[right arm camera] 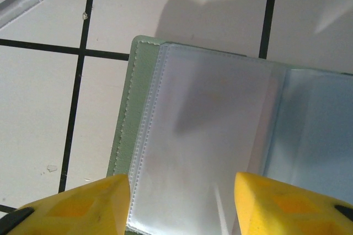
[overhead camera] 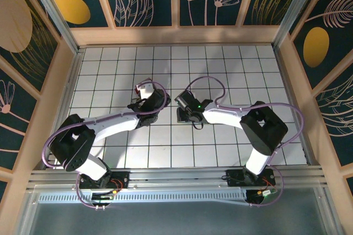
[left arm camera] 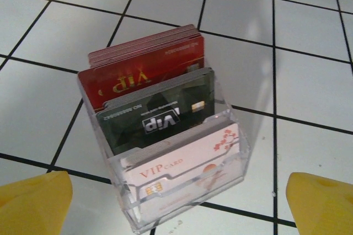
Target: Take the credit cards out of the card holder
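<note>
Yellow fingers of the right gripper sit closest. They are apart, low over the card holder, and clamped on nothing I can see.

- **Table**: white tiles with dark grid lines.
- **Arms:** both reach to the middle, with the wrists near each other.
- **Left gripper**: spread wide and empty, hanging above a clear box.
- **Box contents:** red cards at the back, dark cards in the middle. Credit cards, white with pink print, are in the front row.
- **Card holder:** lies open and flat on the table under the right gripper, green edge to the left, clear pocket facing up.
- **Pocket:** cloudy white with a faint orange blur. I cannot tell whether a card is inside.

Risks, my guess:
- The holder is soft and light and nothing pins it. A pinch on the slick pocket could lift or drag the whole thing.
- The fingers may catch only the plastic film and crease it, with no card coming out.
- A thin card lying flat gives little edge to grab, so a slip is likely.
- The left gripper dropping lower could tip the box and spill its cards.
- The wrists are near enough to bump if both move.
</note>
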Robot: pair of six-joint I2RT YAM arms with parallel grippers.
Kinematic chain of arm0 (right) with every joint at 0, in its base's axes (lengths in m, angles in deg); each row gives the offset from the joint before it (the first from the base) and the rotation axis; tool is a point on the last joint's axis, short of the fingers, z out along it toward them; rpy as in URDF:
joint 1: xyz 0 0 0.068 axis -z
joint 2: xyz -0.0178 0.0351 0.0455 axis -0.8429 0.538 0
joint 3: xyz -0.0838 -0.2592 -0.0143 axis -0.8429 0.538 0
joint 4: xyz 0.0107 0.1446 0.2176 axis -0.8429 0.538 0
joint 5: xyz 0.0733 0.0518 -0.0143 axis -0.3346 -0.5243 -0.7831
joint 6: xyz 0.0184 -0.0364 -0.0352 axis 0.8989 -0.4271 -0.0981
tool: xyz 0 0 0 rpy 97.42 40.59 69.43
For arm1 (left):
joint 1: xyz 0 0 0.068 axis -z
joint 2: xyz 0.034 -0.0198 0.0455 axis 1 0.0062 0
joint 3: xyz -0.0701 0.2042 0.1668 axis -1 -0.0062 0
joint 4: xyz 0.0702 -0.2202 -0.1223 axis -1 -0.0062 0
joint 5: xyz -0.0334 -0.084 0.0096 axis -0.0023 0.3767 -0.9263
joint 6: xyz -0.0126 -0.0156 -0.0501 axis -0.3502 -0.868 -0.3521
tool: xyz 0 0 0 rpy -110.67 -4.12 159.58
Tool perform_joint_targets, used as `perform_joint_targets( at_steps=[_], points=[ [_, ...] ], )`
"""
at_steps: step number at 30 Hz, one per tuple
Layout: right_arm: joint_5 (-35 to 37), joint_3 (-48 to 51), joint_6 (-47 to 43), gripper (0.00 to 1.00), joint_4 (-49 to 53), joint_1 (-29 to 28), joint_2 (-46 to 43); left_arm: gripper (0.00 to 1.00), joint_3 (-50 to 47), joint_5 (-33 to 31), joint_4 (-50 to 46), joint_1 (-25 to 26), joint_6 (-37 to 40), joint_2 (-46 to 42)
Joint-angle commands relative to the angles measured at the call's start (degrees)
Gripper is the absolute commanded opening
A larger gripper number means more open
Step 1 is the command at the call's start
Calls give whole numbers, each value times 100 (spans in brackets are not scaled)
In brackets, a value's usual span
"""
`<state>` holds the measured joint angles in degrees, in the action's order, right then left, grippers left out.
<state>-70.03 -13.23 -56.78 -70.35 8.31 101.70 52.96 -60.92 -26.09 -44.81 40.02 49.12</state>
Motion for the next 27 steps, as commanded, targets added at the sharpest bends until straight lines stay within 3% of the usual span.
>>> perform_joint_targets(
  at_steps=[1,11,18,22,27],
  points=[
    [51,-136,26,56,129,-69,133,99,-100,-39,-131,-74,-148,-202],
    [25,-66,-9,57,227,-113,364,99,-103,45,-149,-109,-141,-207],
    [147,37,0,45,334,-113,352,99,-94,46,-157,-110,-129,-220],
    [238,66,-33,31,398,-117,302,99,-90,11,-173,-112,-118,-260],
    [163,129,-156,21,323,-113,60,99,-178,81,-17,-113,77,-392]
  ],
)
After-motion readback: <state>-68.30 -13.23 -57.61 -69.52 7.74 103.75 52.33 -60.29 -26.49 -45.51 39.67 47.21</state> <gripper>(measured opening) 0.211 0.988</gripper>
